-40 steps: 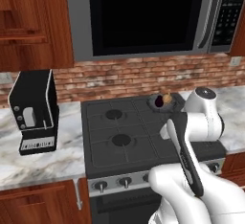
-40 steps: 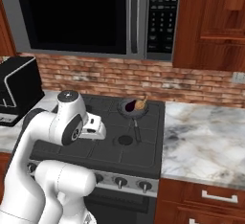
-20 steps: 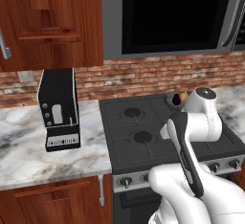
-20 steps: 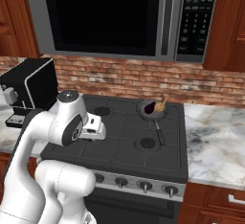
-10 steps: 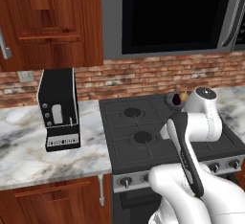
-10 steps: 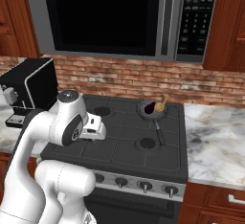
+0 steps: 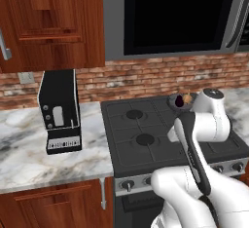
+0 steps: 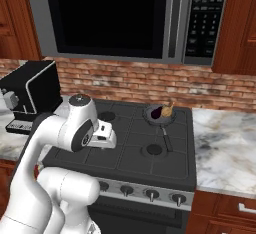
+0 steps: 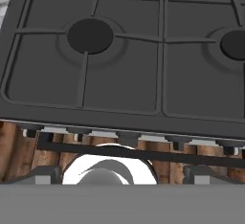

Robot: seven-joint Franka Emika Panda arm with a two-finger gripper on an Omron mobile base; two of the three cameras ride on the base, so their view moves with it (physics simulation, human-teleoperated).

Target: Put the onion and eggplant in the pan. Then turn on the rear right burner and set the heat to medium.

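From the left base view: matte dark stove (image 7: 146, 134) with thin grate bars and two round burner caps in sight, set into glossy veined marble counter (image 7: 29, 144); boxy black coffee machine (image 7: 61, 110) at left; small round dark pan (image 7: 179, 101) far right on the rear right burner, carrying one glossy near-black eggplant (image 7: 180, 102) and one tan onion (image 7: 187, 97). From the right base view: same pan (image 8: 159, 115) with thin straight handle toward the near side, eggplant (image 8: 156, 112) left of onion (image 8: 167, 110), touching; four round knobs (image 8: 150, 194) along the stove front; rough red brick wall (image 8: 125, 84) behind. From the hand view: two black burner caps, near grate bars; gripper (image 9: 122, 175) spread wide, grasping nothing.
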